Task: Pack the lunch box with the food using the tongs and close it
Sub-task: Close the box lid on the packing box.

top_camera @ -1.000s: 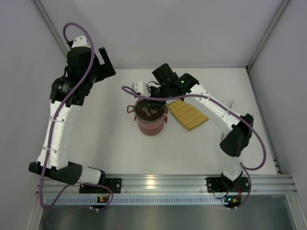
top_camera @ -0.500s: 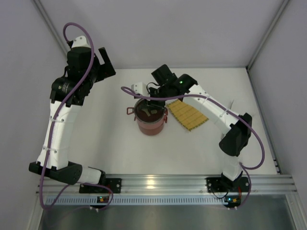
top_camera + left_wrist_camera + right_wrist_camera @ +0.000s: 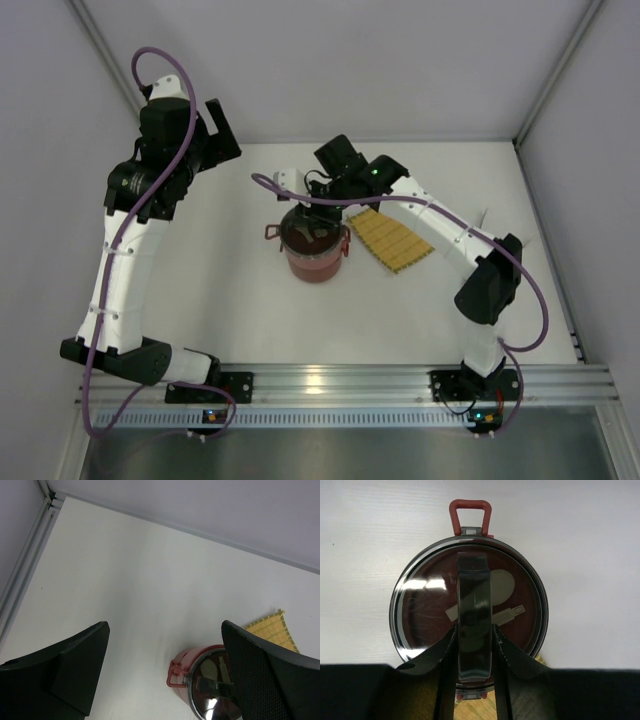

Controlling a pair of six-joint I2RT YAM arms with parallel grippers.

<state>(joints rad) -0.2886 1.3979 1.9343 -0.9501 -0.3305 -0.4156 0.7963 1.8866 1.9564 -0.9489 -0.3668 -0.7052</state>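
The maroon lunch box [image 3: 313,258] stands stacked near the table's middle, with a clear round lid [image 3: 420,605] on top. A beige spoon [image 3: 502,584] and a stick [image 3: 510,614] lie under that lid. Straight above it, my right gripper [image 3: 474,630] is shut on the dark carry bar [image 3: 474,590] that runs across the lid. My left gripper [image 3: 165,630] hangs open and empty, high over the back left of the table [image 3: 215,135]. Below it I see the lunch box's red side handle [image 3: 174,674]. No food or tongs are in view.
A yellow woven mat [image 3: 392,238] lies just right of the lunch box, partly under my right arm. Grey walls close the table at the back and both sides. The aluminium rail with both arm bases runs along the near edge [image 3: 340,380].
My right wrist has barely moved above the lunch box, still clamped on the bar. The lunch box and the left arm have not moved.
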